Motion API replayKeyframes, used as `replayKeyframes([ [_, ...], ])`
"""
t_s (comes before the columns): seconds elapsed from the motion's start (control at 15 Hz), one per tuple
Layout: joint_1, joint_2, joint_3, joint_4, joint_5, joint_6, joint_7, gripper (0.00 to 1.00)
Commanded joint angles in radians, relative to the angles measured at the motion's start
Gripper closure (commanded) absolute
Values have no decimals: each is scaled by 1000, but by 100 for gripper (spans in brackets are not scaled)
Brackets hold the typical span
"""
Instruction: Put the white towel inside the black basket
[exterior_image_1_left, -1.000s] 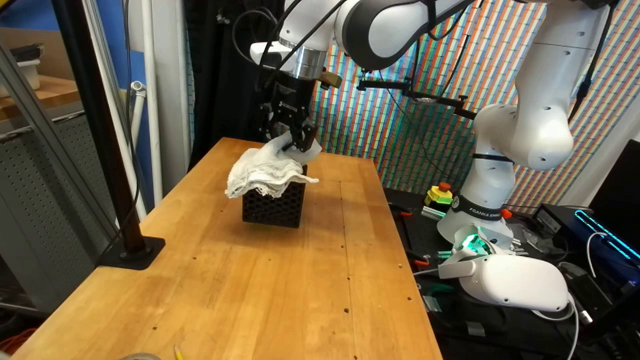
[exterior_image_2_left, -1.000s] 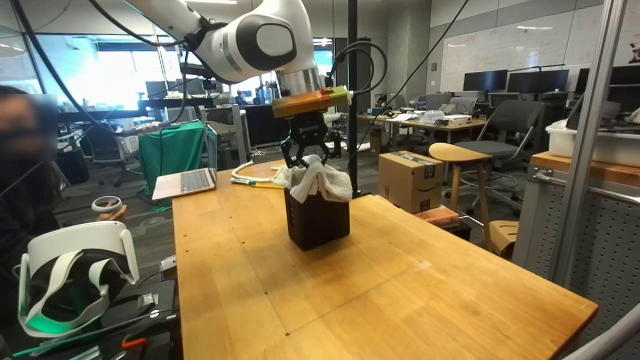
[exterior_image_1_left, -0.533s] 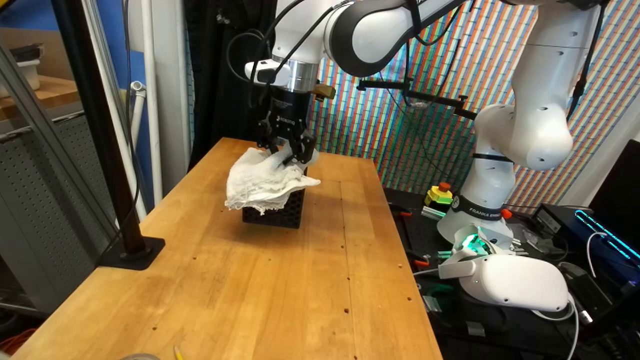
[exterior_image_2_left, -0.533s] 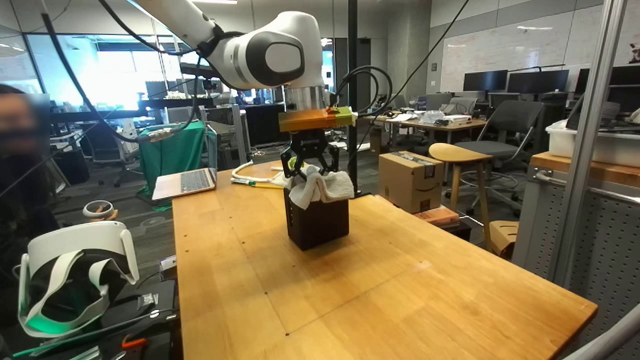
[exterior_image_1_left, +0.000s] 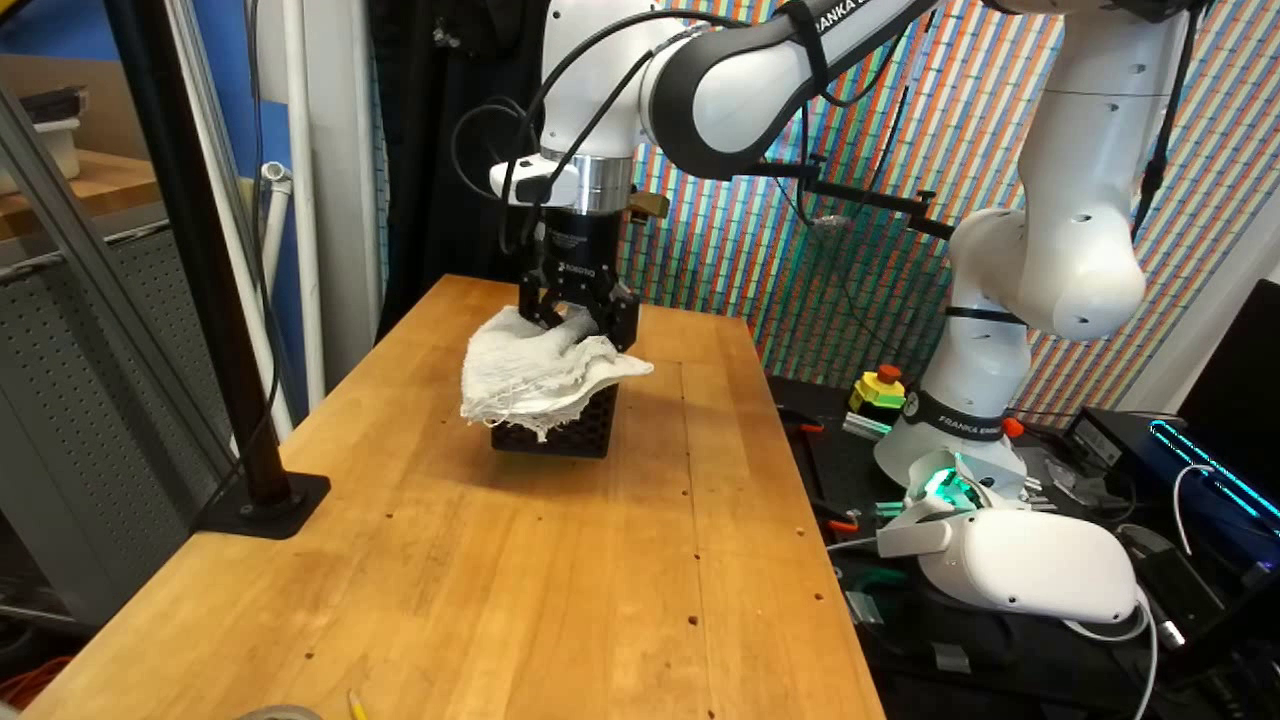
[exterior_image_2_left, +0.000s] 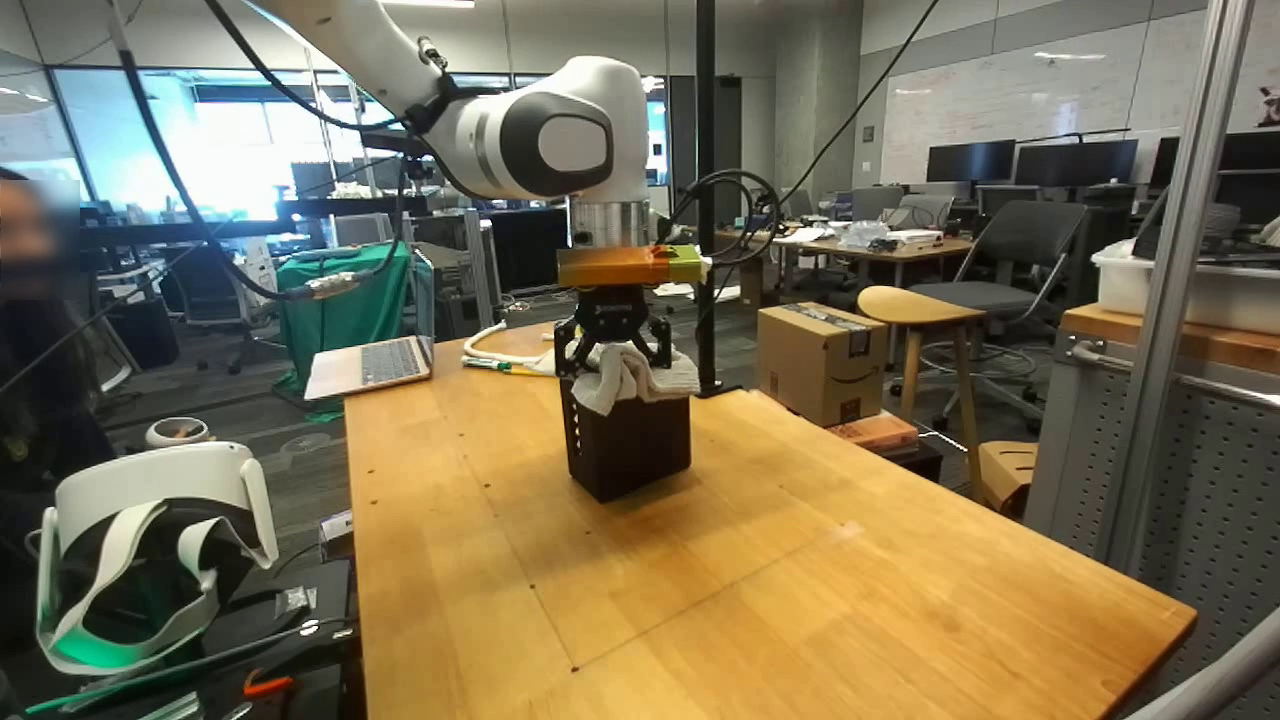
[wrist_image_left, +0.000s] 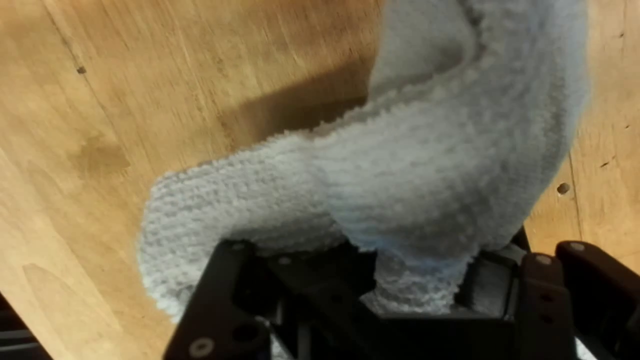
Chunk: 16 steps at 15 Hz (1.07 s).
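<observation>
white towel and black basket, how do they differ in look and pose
The white towel is pale, the black basket dark. The towel hangs in loose folds with a frayed edge; the basket is boxy, with holes. The towel drapes over the basket's top; the basket stands on the wooden table.
Both are partly hidden: the towel by the gripper, the basket by the towel.

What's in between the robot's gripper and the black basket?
The white towel. In both exterior views it lies bunched under the gripper and hangs over the edge of the black basket.
</observation>
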Motion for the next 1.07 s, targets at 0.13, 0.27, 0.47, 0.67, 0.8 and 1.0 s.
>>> replayKeyframes([
  [0.13,-14,-14,13,-22,-25,-26,1,84],
  [0.27,-8,-42,17,-29,-48,-33,10,74],
  [0.47,0,-90,27,-38,-89,-51,23,46],
  [0.67,6,-143,36,-48,-121,-76,33,23],
  [0.8,10,-173,40,-56,-137,-90,41,8],
  [1.0,13,-217,42,-69,-145,-108,41,0],
])
